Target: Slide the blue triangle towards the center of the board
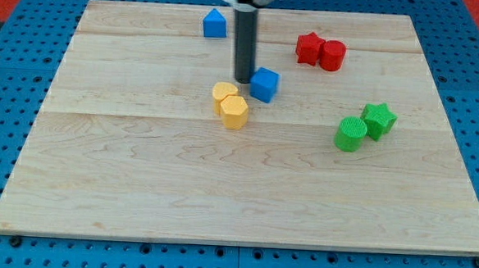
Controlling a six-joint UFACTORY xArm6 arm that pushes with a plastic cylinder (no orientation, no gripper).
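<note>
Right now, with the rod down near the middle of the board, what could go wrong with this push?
My tip sits just left of a blue block near the centre, while another blue block sits at the view's top; I may be pushing the wrong one. The two yellow blocks lie just below my tip and could get knocked. A push toward the view's right would drive the near blue block off centre.

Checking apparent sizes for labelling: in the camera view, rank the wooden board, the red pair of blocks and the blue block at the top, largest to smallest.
1. Wooden board
2. Red pair of blocks
3. Blue block at the top, triangle-like; it lies farther up the view, so possibly looks slightly smaller.
</note>
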